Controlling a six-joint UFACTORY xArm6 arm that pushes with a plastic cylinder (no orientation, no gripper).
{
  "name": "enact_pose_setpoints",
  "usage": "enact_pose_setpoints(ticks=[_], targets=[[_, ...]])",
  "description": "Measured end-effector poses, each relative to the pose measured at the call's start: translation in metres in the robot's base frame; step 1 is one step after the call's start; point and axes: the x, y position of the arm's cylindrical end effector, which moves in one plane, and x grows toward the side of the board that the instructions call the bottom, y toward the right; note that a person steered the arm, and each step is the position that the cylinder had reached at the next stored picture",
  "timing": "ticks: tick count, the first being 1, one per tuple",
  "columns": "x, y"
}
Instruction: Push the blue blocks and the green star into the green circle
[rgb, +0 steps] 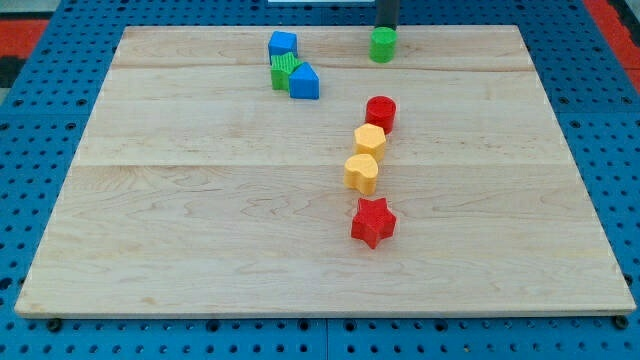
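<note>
Seemingly, pushing is not yet begun. The tool's tip (386, 27), a bare rod with nothing to clamp, is seen just behind the green circle (382, 45). Two blue blocks (283, 44) (304, 81) and the green star (285, 70) are clustered well left of the circle; a rightward push is called for.

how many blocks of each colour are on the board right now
Blue: 2, a blue cube and a blue block
Green: 2, a green star and a green circle
Red: 2, a red circle and a red star
Yellow: 2, an upper yellow block and a lower yellow block
Total: 8
</note>
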Motion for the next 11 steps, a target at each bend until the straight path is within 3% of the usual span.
enact_pose_setpoints(ticks=[2, 3, 5, 6, 8, 10, 11], targets=[[0.015, -0.143], [0.056, -0.159], [0.075, -0.167], [0.127, -0.185], [0.171, -0.176], [0.172, -0.113], [0.167, -0.11]])
